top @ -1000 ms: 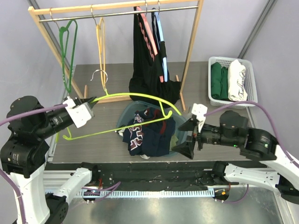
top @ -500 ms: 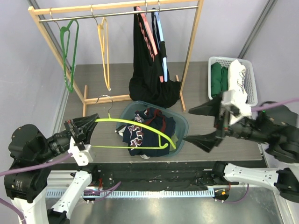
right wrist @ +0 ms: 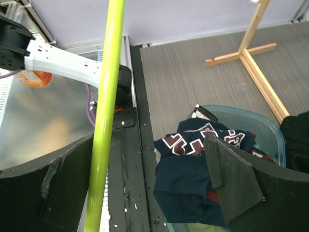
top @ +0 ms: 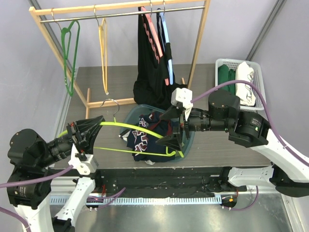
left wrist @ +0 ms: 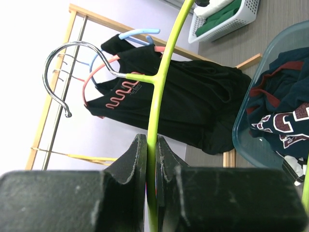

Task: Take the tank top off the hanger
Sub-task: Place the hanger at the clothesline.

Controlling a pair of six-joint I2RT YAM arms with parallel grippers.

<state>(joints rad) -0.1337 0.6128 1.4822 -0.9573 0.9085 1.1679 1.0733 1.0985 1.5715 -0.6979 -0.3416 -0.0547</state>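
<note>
The lime green hanger is bare and lies roughly level over the teal basin. My left gripper is shut on its left arm, and the bar runs up between the jaws in the left wrist view. The navy tank top with maroon letters lies crumpled in the basin, off the hanger. My right gripper is open at the hanger's right end. In the right wrist view the green bar passes between the open fingers, close to the left one, above the tank top.
A wooden clothes rack stands behind the basin with a green hanger, a yellow hanger and a black garment on pink and blue hangers. A white basket of folded clothes sits at the back right.
My right arm has swung in from the right, and its open jaws now straddle the hanger's right end over the basin. My left gripper has turned the hanger and still holds it.
</note>
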